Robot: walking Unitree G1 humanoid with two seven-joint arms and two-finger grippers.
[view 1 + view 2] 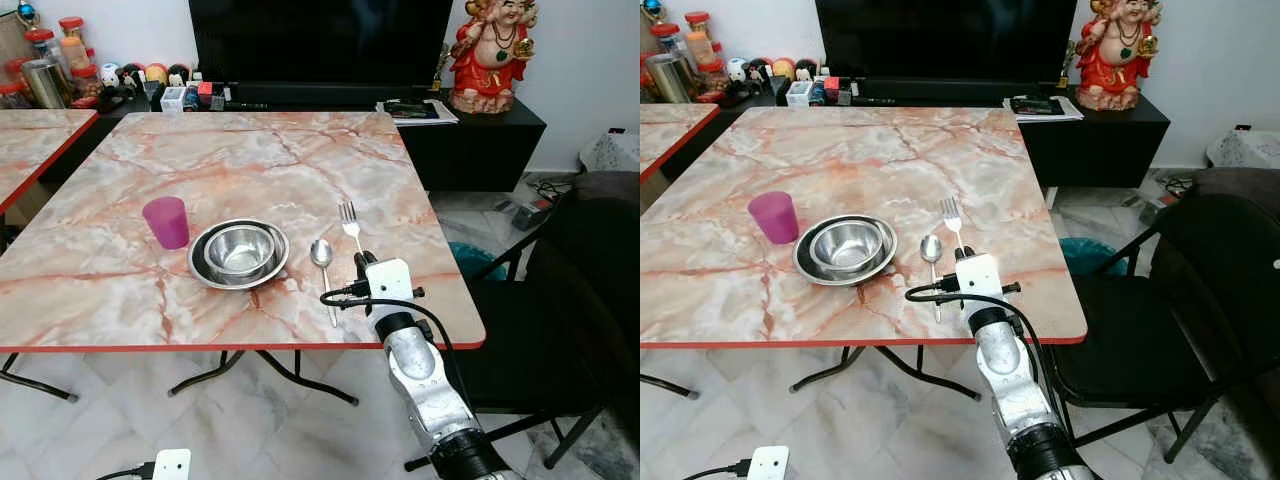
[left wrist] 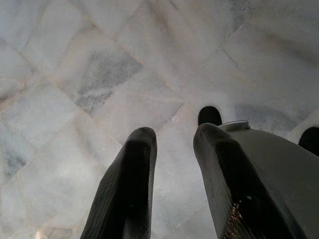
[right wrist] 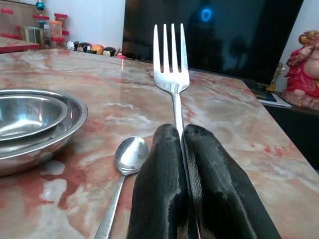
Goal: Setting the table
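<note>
Pinching the fork (image 3: 172, 74) by its handle between closed fingers, the right gripper (image 3: 182, 149) holds it low over the marble table (image 1: 250, 160), just right of the spoon (image 1: 322, 255), the bowl (image 1: 240, 250) and the purple cup (image 1: 166, 221), while the left gripper (image 2: 172, 149) hangs parted above the floor.

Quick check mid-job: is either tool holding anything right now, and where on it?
The right tool is shut on the fork, pinching its handle, tines pointing away beside the spoon. The left tool holds nothing, hanging over the floor.
</note>
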